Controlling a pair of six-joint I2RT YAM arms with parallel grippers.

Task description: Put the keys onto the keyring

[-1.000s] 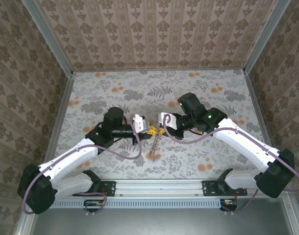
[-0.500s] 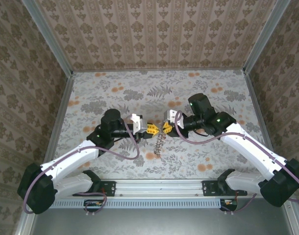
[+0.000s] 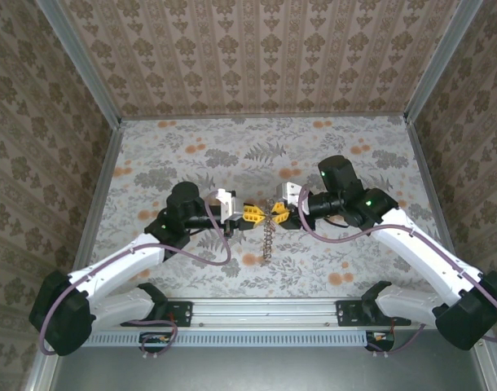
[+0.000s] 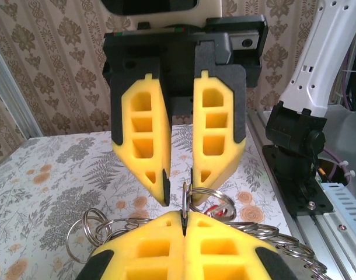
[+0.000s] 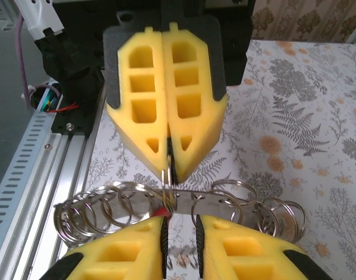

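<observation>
Left gripper (image 5: 169, 166): yellow fingers pressed together, pinching one thin ring of the keyring (image 3: 267, 240) above the flowered worktop (image 3: 232, 147). The keyring is a string of linked silvery rings. Seen from above, it hangs down between the two grippers.

Key (image 5: 160, 211): a small red head sits among the rings, just beside the pinched one. Cannot tell whether it is threaded on.

Right gripper (image 4: 179, 195): tip to tip with the left, fingers a narrow gap apart. The pinched ring stands at the mouth of that gap.
</observation>
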